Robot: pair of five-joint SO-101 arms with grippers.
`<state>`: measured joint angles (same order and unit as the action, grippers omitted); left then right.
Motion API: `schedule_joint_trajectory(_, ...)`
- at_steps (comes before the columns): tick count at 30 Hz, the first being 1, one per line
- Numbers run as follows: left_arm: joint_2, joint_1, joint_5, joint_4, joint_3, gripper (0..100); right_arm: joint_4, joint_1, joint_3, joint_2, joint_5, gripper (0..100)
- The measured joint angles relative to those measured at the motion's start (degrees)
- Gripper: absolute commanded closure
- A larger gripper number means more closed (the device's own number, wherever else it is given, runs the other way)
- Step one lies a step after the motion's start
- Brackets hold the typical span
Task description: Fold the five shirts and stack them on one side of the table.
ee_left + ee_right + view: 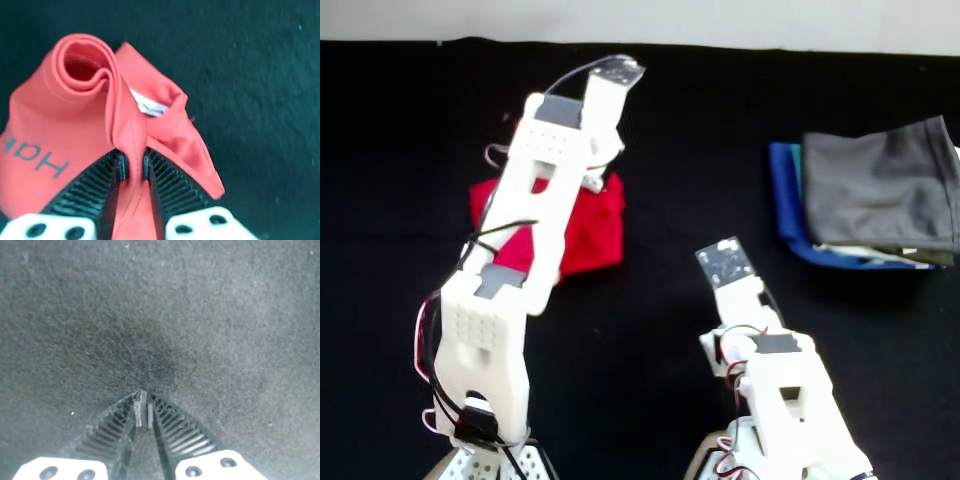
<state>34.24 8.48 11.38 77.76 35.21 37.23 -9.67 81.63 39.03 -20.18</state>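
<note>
A red shirt (590, 225) lies crumpled left of the table's middle, partly under the left arm. In the left wrist view my left gripper (132, 167) is shut on a fold of the red shirt (75, 115), whose white neck label (150, 107) shows. At the right edge rests a stack of folded shirts (875, 195): a grey one on top, with blue, white and dark ones beneath. My right gripper (142, 412) is shut with nothing in it, just over the bare black cloth. The right arm (770, 370) sits at the front, right of centre.
A black cloth (700, 130) covers the whole table. A pale wall runs along the far edge. Open cloth lies between the red shirt and the stack.
</note>
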Motion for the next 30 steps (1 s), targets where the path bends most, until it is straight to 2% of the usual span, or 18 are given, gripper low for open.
schedule_joint_trajectory(3, 0.0, 0.4, -0.1, -0.9, 0.0, 80, -0.2, 0.0, 0.0, 0.0, 0.0, 99.1)
schedule_joint_trajectory(5, 0.0, 0.7, -0.1, -1.0, 0.0, 78, -0.2, 0.0, 0.0, 0.0, 0.0, 99.1)
schedule_joint_trajectory(11, -0.5, -0.8, -0.1, 3.6, 4.4, 84, -0.2, 0.0, 0.0, 0.0, 0.0, 99.1)
schedule_joint_trajectory(15, -1.9, -5.1, 0.0, 11.2, 7.6, 100, -0.2, 0.0, 0.0, 0.0, 0.0, 99.1)
schedule_joint_trajectory(18, -0.9, -7.1, 0.0, 15.7, 7.0, 98, -0.2, 0.0, 0.0, 0.0, 0.0, 99.1)
schedule_joint_trajectory(22, 4.2, -7.3, 0.0, 16.9, 6.3, 99, -0.2, 0.0, 0.0, 0.0, 0.0, 99.1)
schedule_joint_trajectory(30, 14.8, 0.6, 0.0, 16.9, 7.2, 99, -0.2, 0.0, 0.0, 0.0, 0.0, 99.1)
